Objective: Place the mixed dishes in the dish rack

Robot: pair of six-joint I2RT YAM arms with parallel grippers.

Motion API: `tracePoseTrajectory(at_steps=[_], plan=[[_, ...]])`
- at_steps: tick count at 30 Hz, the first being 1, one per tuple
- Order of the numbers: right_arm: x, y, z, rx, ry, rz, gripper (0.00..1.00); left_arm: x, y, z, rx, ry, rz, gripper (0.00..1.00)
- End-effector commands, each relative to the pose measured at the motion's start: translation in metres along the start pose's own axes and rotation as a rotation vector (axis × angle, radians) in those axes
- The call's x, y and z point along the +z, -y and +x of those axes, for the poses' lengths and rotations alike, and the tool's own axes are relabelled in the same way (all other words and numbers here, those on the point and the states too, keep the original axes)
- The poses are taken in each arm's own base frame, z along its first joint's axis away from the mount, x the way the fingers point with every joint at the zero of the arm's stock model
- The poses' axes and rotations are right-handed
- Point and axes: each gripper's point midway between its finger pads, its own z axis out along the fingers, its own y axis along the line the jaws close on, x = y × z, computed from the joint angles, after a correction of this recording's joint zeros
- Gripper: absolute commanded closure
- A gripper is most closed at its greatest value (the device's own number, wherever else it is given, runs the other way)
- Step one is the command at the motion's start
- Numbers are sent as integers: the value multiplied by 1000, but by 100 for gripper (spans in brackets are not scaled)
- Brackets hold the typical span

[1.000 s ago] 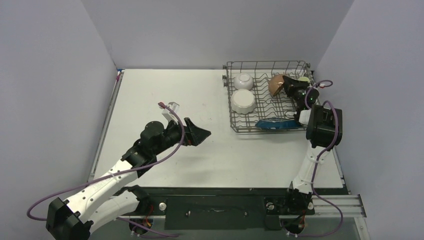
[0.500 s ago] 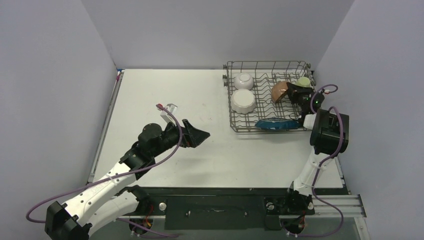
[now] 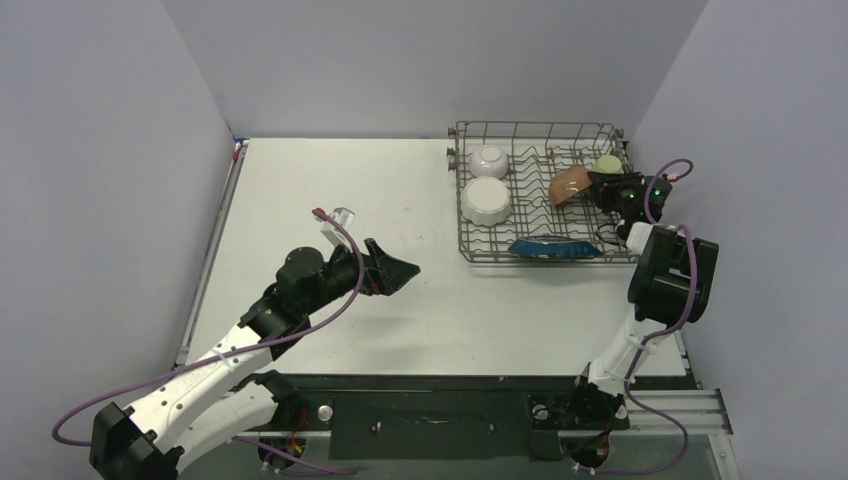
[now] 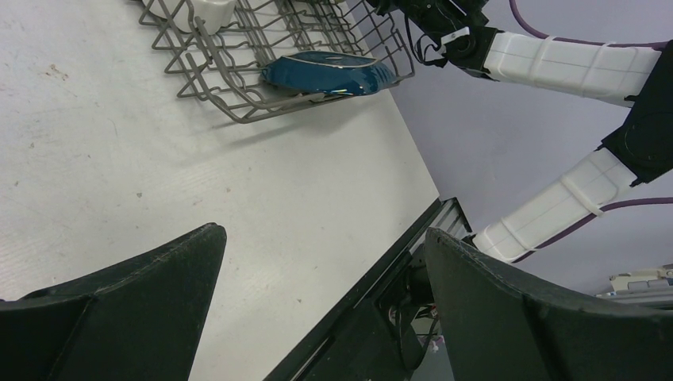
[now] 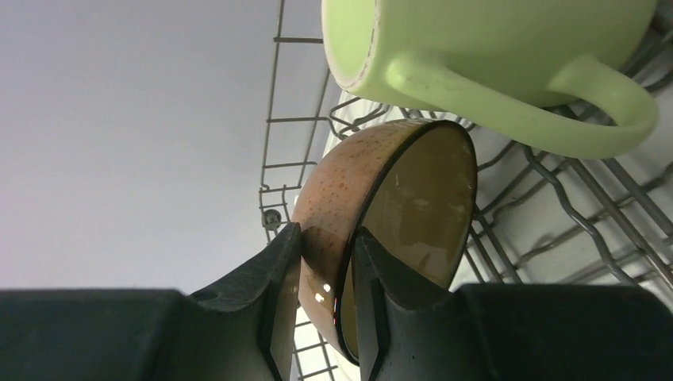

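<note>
Top view. The left gripper (image 3: 405,268) hangs over the open table (image 3: 330,180), jaws apart and holding nothing. The rack (image 3: 463,245) lies well away on its far right. The right gripper (image 3: 597,184) is inside the rack's right half, opening around the wall of the brown bowl (image 3: 570,183), which is tipped on edge. The mug (image 3: 606,165) lies just beyond that gripper, at the rack's far right corner. The blue dish (image 3: 555,248) stands on edge along the rack's front wall, on the near side of the gripper. To the gripper's left, the white bowl (image 3: 488,160) and the plate (image 3: 486,202) occupy the rack's left end.

Left wrist view. The left gripper (image 4: 324,234) shows both fingers (image 4: 143,309) wide apart over bare table (image 4: 159,182). Ahead of it, the blue dish (image 4: 321,70) rests in the near corner of the rack (image 4: 238,103). The right arm (image 4: 571,59) reaches in from beyond.

Right wrist view. The right gripper (image 5: 327,238) is opening around the wall of the brown bowl (image 5: 397,198), one finger (image 5: 278,270) on the speckled outside and the other on the cream inside. The mug (image 5: 492,48) stands upside down directly past the bowl, apparently touching it, handle toward the bowl. Rack (image 5: 555,198) wires run behind both.
</note>
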Motion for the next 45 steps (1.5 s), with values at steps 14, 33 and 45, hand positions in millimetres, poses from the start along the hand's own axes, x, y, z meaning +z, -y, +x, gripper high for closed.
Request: tracePoseTrajectory(at_steps=[14, 33, 45], plan=[[-41, 67, -7, -204, -24, 334, 74, -10, 14, -9, 0, 43, 61, 4], [-130, 5, -51, -788, 138, 721, 58, -24, 14, -30, 96, 82, -21, 4], [-209, -84, 31, -1101, 139, 563, 52, -69, 16, -85, 244, 246, -189, 4]])
